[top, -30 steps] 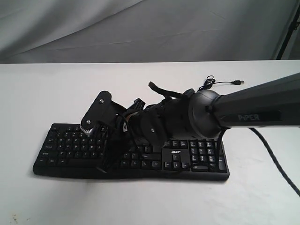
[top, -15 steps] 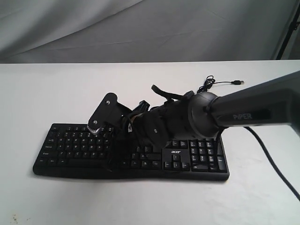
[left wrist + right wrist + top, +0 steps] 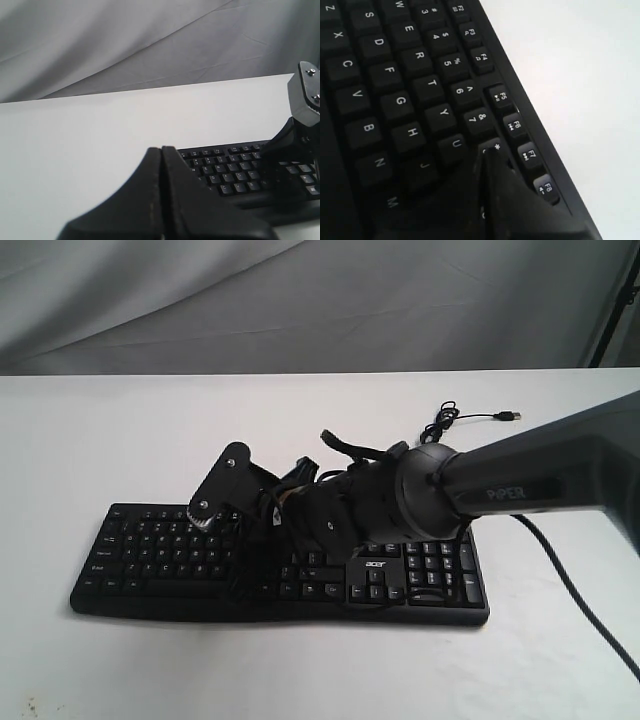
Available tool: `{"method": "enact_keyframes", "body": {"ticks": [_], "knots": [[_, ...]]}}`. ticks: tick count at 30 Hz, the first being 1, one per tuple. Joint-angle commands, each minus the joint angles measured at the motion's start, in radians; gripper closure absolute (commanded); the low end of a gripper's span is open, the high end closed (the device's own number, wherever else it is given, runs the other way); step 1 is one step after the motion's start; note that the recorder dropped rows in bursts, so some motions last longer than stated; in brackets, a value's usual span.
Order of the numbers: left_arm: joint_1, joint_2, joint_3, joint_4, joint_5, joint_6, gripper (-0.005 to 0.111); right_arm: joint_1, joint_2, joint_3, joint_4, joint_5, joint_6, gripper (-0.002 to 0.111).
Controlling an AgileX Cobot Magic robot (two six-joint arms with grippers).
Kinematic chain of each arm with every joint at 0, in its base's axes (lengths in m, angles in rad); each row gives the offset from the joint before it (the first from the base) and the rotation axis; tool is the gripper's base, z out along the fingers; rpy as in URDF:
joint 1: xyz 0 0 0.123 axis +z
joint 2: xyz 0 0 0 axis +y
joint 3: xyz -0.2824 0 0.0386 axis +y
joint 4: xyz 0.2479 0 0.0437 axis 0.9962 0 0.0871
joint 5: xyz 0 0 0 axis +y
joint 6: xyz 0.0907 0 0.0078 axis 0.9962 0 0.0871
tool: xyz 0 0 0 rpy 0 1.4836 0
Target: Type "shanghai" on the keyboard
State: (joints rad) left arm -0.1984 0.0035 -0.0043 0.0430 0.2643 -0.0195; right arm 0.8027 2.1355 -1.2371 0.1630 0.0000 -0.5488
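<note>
The black keyboard (image 3: 150, 550) lies on the white table, with its acer logo (image 3: 373, 563) above the arrow keys. My right gripper (image 3: 236, 590) reaches across from the right and points down onto the middle keys. Up close, the keyboard (image 3: 395, 75) fills the right wrist view, and the right gripper (image 3: 485, 152) is shut, its tip over the 8/* key beside U. My left gripper (image 3: 161, 149) is shut on nothing, apart from the keyboard (image 3: 225, 175) and off its left end. The exterior view does not show the left gripper.
The keyboard's thin USB cable (image 3: 470, 420) lies coiled on the table behind the number pad. A thicker black cable (image 3: 585, 585) runs along the table at the right. A grey cloth (image 3: 300, 300) hangs behind the table. The right arm's wrist (image 3: 305, 100) shows in the left wrist view.
My right gripper has shifted to the right along the keyboard's middle rows, most of it in the first half second. It stays shut.
</note>
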Motion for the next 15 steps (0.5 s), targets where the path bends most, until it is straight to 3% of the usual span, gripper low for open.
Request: {"method": "enact_keyframes", "body": {"ticks": [1,15], "knots": [[-0.004,-0.003,0.004,0.001,-0.005,-0.003,0.107,0.009,0.013,0.007,0.004,0.015,-0.003,0.108],[-0.004,-0.003,0.004,0.001,-0.005,-0.003,0.107,0.025,-0.079,0.007,-0.037,0.076,-0.003,0.108]]}}
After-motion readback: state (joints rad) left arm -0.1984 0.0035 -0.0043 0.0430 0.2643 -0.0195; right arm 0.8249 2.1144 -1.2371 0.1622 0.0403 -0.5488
